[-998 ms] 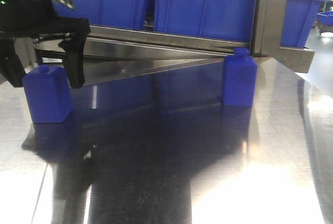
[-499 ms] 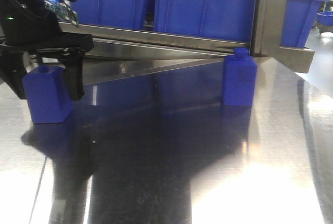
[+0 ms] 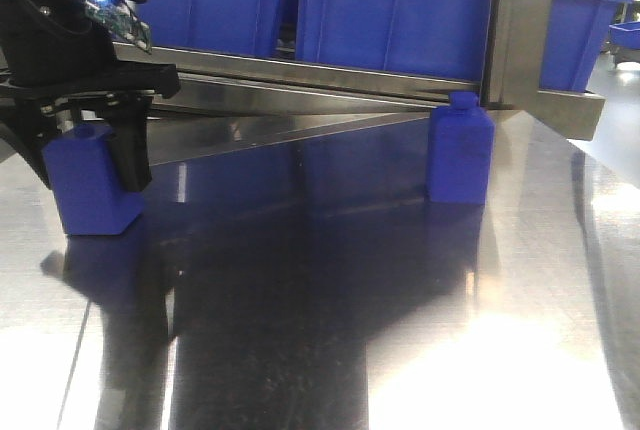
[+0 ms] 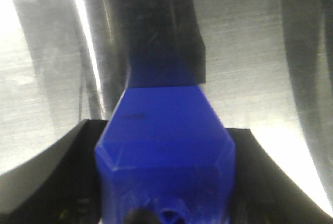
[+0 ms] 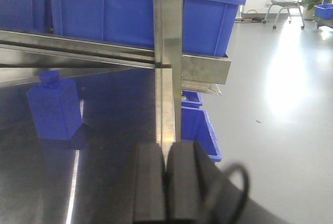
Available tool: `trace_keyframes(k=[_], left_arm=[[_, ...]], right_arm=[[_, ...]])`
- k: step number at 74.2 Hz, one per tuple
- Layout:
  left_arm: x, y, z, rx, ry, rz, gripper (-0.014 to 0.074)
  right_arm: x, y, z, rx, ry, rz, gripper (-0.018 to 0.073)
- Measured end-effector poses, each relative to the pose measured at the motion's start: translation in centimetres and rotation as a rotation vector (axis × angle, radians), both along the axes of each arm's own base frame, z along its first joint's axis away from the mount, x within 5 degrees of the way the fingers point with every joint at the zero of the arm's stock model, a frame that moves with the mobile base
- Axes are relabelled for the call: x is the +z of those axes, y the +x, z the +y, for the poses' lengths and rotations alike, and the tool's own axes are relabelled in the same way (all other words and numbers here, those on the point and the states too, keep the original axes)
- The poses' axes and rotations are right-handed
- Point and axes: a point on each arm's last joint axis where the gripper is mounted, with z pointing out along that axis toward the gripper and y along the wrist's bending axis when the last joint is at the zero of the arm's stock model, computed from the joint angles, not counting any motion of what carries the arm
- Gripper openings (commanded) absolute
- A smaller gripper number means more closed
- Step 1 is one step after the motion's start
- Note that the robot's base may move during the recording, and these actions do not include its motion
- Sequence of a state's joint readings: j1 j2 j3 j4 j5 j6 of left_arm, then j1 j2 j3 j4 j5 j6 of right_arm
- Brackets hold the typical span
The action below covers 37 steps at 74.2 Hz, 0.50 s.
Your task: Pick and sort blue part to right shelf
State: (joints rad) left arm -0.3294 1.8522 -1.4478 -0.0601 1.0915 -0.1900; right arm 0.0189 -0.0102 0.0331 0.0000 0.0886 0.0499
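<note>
A blue bottle-shaped part (image 3: 88,190) stands on the steel table at the far left. My left gripper (image 3: 85,175) is down over it, one black finger on each side, pressing its flanks. In the left wrist view the part (image 4: 164,146) fills the space between the fingers (image 4: 57,182), with the gripper (image 4: 166,127) closed against it. A second blue part (image 3: 460,150) stands upright at the back right, and also shows in the right wrist view (image 5: 54,107). My right gripper (image 5: 166,182) is shut and empty, held back out of the front view.
Blue plastic bins (image 3: 390,5) sit on a steel shelf along the back. A vertical steel post (image 3: 520,30) stands beside the second part and shows in the right wrist view (image 5: 167,52). The steel table (image 3: 350,300) is reflective. Another bin (image 5: 200,127) sits low past the table's edge.
The left gripper's fingers have drawn inward onto the left blue part, which stays on the table. The second part has not moved.
</note>
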Motion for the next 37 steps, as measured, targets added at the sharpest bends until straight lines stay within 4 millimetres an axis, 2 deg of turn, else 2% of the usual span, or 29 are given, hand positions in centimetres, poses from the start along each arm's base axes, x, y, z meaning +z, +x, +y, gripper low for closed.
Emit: trace_keyframes(k=[11, 18, 28, 37], left_arm=[[1.4, -0.2, -0.2, -0.009, -0.015, -0.05, 0.0251], [3.9, -1.1, -0.7, -0.032, -0.035, -0.144, 0.0251], [9.0, -3.3, -0.7, -0.052, -0.103, -0.338, 0.0251], [11.6, -5.5, 0.2, -0.052, -0.139, -0.458, 0.0251]], right_arm=[[0.0, 0.0, 0.0, 0.0, 0.0, 0.0, 0.0057], [0.0, 0.0, 0.0, 0.0, 0.0, 0.0, 0.0057], [0.0, 0.0, 0.0, 0.0, 0.0, 0.0, 0.0057], [0.0, 0.0, 0.0, 0.0, 0.0, -0.002, 0.0057]])
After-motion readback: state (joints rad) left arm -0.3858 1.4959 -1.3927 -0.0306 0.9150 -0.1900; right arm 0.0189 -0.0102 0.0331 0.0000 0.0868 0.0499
